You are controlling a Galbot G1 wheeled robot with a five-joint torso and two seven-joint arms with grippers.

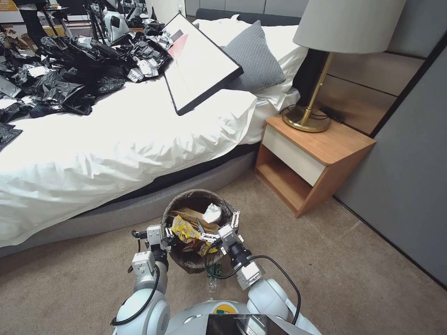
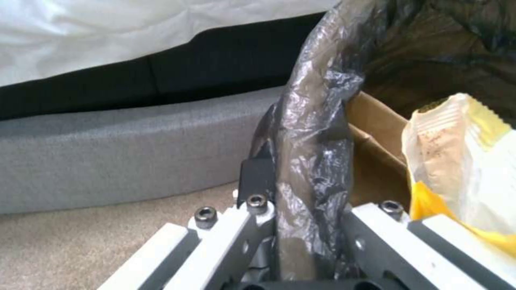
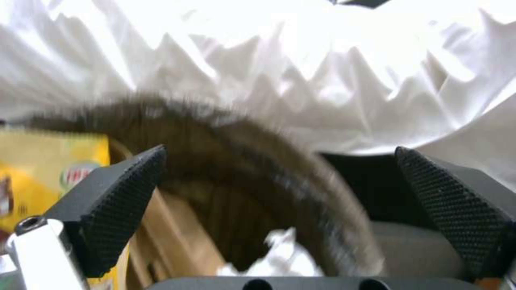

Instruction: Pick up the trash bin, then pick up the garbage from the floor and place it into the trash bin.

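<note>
Left tool is clamped on the bag-lined rim of the trash bin, 1 finger outside the rim and the other inside, so it seems to carry the bin off the carpet, just beside the bed. Right tool hangs over the bin's mouth w/ jaws spread wide & nothing between the pads.

Step, as I read it: a drop into the bin just done or under way; most litter is already in. Inside the bin: yellow snack packet leaning at the near rim, tan paper bag behind it, white tissue toward the far side.

On the carpet under the bin's near edge sits a small green bottle. Next move prob. calls for the right tool to go low for it while the left keeps the bin level.
</note>
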